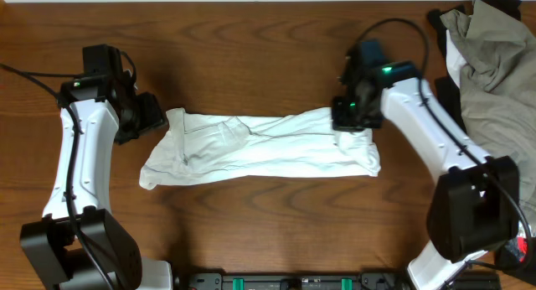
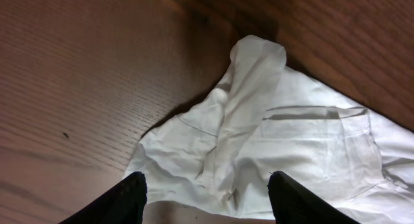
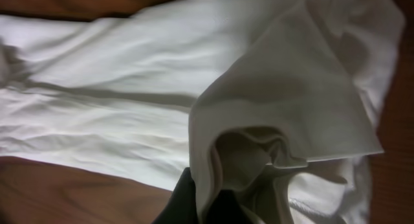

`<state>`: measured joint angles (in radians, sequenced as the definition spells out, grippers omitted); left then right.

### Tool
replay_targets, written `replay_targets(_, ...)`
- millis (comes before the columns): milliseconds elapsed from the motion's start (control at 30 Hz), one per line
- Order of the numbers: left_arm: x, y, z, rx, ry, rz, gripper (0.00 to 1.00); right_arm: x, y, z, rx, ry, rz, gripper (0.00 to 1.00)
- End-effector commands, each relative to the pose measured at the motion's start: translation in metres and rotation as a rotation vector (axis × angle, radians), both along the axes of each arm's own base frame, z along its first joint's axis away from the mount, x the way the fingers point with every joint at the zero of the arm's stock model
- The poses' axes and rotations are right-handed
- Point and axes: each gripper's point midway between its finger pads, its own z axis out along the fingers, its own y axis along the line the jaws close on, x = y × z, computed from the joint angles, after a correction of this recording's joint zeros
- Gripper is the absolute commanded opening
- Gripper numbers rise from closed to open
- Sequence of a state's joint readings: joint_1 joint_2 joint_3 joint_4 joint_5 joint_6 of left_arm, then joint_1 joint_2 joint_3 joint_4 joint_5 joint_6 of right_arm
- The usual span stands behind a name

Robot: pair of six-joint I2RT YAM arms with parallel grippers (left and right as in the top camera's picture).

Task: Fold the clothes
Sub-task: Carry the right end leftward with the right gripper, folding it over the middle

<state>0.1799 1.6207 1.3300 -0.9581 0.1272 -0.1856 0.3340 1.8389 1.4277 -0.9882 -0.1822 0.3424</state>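
The clothes, a white T-shirt [image 1: 251, 147], lie as a long wrinkled strip across the middle of the table; no print shows. My left gripper [image 1: 155, 116] hovers at the strip's left end. In the left wrist view it [image 2: 207, 180] stands open, with the shirt's [image 2: 291, 140] bunched edge just ahead of its fingers [image 2: 132, 191] and nothing held between them. My right gripper [image 1: 352, 122] is at the strip's right end. In the right wrist view it [image 3: 223, 198] is shut on a pinched fold of the white fabric [image 3: 129, 88], which rises in a raised flap.
A heap of olive-grey garment [image 1: 490, 47] with black cloth beneath it lies at the back right, close behind the right arm. The brown wooden table [image 1: 251, 38] surrounds the shirt. A black rail [image 1: 293, 282] runs along the front edge.
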Motion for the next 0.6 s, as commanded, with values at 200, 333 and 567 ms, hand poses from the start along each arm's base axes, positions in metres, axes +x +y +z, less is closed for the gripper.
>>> replay_targets(200,-0.002,0.003,-0.002,0.006,0.012,0.002,0.63,0.001,0.060,0.003,-0.006,-0.108,0.050,0.01)
replay_targets(333,-0.002,0.003,-0.002,0.006,0.012,0.002,0.63,-0.004,0.077,0.001,0.004,-0.115,0.080,0.01)
replay_targets(567,-0.002,0.003,-0.002,0.005,0.013,0.006,0.63,-0.015,0.092,-0.015,-0.011,-0.082,0.123,0.01)
